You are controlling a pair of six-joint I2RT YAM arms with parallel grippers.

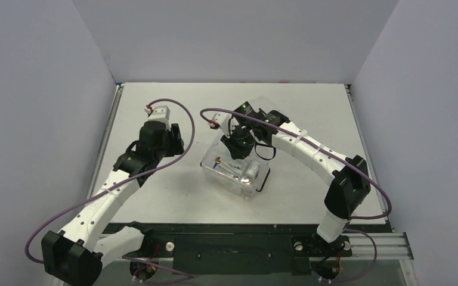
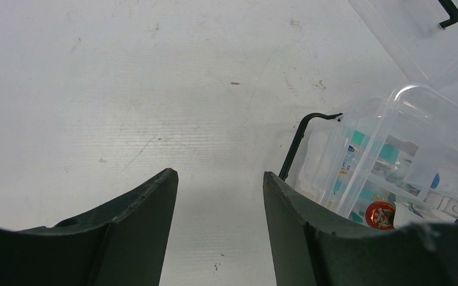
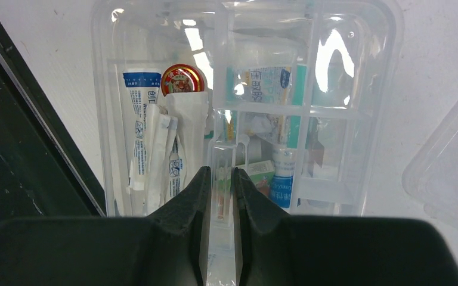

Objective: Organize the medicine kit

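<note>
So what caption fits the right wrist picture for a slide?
Right gripper pinches the edge of the clear tray in the open medicine kit.

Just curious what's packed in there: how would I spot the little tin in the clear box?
Find the medicine kit, the clear box mid-table under the right gripper. Beside the clear tray that gripper pinches, the tin lies among white sachets: the only round, red-and-gold item.

One medicine kit (image 1: 236,173), one tray (image 3: 310,110), one lid (image 2: 411,42).
</note>
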